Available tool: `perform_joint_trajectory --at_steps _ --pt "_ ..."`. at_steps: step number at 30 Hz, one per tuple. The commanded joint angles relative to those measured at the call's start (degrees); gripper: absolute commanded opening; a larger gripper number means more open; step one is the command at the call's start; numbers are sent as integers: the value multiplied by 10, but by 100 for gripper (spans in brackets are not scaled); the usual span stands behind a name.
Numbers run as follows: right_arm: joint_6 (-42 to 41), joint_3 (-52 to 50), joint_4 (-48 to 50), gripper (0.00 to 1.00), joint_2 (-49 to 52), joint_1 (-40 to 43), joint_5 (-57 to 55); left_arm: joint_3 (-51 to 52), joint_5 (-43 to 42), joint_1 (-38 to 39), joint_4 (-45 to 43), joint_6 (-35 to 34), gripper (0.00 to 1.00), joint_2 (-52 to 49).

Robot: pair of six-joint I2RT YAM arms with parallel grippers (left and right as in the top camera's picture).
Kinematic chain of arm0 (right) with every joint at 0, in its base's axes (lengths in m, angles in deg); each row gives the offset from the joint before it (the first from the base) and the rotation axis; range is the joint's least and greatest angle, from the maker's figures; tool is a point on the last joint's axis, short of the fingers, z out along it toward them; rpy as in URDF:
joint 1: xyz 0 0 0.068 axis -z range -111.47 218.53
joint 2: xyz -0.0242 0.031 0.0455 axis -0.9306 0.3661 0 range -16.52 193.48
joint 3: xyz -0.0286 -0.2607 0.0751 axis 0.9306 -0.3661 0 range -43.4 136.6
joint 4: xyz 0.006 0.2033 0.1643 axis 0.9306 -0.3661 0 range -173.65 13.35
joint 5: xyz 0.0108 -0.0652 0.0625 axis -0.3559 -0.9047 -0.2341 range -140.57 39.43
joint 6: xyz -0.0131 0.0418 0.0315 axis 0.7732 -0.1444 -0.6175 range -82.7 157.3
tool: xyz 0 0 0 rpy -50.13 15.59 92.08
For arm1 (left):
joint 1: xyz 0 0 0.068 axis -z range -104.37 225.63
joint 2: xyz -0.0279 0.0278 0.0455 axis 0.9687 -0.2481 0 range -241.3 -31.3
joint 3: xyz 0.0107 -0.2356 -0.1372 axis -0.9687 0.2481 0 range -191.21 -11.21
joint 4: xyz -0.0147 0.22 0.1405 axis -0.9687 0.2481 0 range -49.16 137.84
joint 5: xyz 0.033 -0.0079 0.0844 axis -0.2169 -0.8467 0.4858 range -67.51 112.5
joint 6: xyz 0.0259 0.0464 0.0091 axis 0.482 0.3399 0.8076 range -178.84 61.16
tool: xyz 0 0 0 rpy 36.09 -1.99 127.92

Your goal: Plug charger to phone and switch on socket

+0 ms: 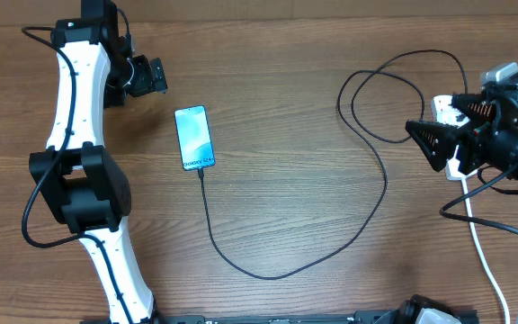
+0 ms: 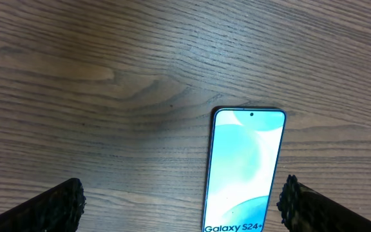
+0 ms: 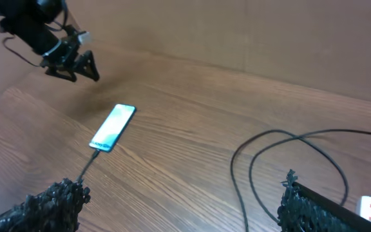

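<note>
The phone [image 1: 194, 138] is lying flat on the table [image 1: 277, 54], left of centre, its screen glowing light blue, with the words Galaxy S24+ showing at the end nearer the arms' bases. The charger [image 1: 367, 229] is meeting that same end with its small tip and looks seated there. Its black cable is running toward the near edge, sweeping right, climbing back up and crossing itself in a loose loop at the far right before heading in to the socket [image 1: 442, 107]. The socket is sitting near the right edge, mostly hidden under the right arm, with its thick white cord [image 1: 486, 261] trailing down to the near edge. The charger's plug and the socket's switches are hidden, so I cannot tell whether the plug is in or the switch is on. The left claw [image 1: 151, 77] is hanging just beyond the phone's far end and a little to its left, clear of it. Its jaws are standing wide apart and gripping nothing, and in the left wrist view its fingers [image 2: 60, 206] are framing the phone's lower half from either side. The right claw [image 1: 428, 142] is hovering over the socket and pointing toward the table's middle. Its jaws are also spread wide and empty, one finger partly covering the cable loop in the right wrist view.
</note>
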Motion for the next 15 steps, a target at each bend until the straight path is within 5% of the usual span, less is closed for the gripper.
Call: perform_joint_trajectory --at_steps 1,15 --pt "5 -1 3 100 1 -3 21 -7 -4 -1 1 -4 99 12" --pt "1 -1 -13 100 -2 -3 85 -7 -4 -1 1 -4 100 12"
